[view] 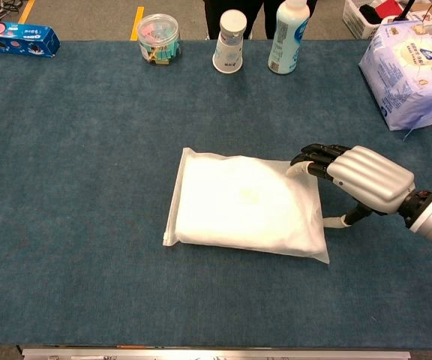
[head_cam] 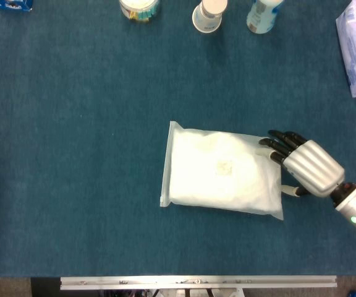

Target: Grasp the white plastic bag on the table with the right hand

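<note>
The white plastic bag (head_cam: 223,170) (view: 247,202) lies flat in the middle of the blue table. My right hand (head_cam: 305,166) (view: 362,180) is at the bag's right edge, palm down. Its fingers (head_cam: 275,144) (view: 311,159) reach over the bag's upper right corner, and the thumb (view: 334,221) lies beside the bag's right edge lower down. The fingers are apart and nothing is gripped. My left hand does not show in either view.
Along the far edge stand a clear tub (view: 158,37), a small white capped bottle and a white bottle (view: 289,35). A blue box (view: 17,39) lies far left. A blue-white pack of tissues (view: 412,73) sits at the far right, behind my right hand.
</note>
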You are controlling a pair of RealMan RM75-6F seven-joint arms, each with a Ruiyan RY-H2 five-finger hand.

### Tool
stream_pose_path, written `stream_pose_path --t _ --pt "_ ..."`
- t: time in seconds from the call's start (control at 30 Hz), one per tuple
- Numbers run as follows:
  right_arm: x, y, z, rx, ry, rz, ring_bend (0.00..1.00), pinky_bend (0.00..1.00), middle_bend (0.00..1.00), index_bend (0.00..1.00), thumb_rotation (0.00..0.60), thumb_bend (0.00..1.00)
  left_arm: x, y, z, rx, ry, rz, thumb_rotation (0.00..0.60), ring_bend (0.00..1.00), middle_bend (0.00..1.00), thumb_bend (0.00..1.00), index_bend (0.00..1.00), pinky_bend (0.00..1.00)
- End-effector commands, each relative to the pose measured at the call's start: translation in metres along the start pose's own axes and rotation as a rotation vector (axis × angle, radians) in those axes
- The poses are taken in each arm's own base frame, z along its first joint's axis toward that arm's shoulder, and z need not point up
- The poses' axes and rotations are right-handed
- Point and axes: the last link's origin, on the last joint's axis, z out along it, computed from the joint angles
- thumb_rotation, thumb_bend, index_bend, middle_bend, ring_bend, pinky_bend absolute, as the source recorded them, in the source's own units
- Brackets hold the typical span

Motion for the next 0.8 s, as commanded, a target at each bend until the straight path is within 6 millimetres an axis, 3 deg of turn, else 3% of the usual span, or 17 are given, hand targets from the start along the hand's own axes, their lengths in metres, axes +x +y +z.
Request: stream_pose_path --t 0.03,0.13,0.3,0.5,0.63,0.7,0.8 --pt "-0.0044 -0.0003 0.0044 0.0 -0.014 0.003 0.1 0.21 0.2 0.3 0.6 0.0 0.0004 0.0 -0.0001 0.0 0.001 -0.001 0.6 0.38 0.43 0.18 0.44 0.51" --pt "-0.0084 0.0006 0.0084 -0.01 -0.021 0.002 0.1 0.21 0.2 0.38 0.6 0.05 0.0007 0.0005 -0.0004 -0.003 0.001 -0.003 0.6 0.38 0.43 0.18 0.44 0.51" --pt "-0.0117 0.0005 0.0107 -0.021 -0.012 0.042 0.1 0.21 0.2 0.52 0.6 0.36 0.0019 0.0009 -0.0007 -0.004 0.005 -0.006 0.6 0.38 0.43 0.18 0.44 0.51" --pt "-0.0111 0.0009 0.0107 -0.021 0.02 0.063 0.1 0.21 0.22 0.67 0.6 0.57 0.0011 0.0013 -0.001 -0.006 -0.001 -0.003 0.6 0.38 0.43 0.18 0.44 0.51" --pt "-0.0106 0.0018 0.009 -0.008 0.024 0.051 0.1 0.21 0.22 0.67 0.6 0.54 0.0007 0.0011 -0.001 -0.004 -0.002 -0.001 0.6 0.38 0.43 0.18 0.44 0.51" --pt "-0.0106 0.0024 0.0078 -0.006 0.02 0.041 0.1 0.21 0.22 0.6 0.6 0.47 0.0006 0.0011 -0.0009 -0.004 -0.002 -0.001 0.6 0.38 0.43 0.18 0.44 0.51" --pt "-0.0105 0.0027 0.0069 -0.005 0.015 0.03 0.1 0.21 0.22 0.43 0.6 0.28 0.0004 0.0009 -0.0012 -0.004 -0.004 0.001 0.6 0.38 0.43 0.18 0.44 0.51"
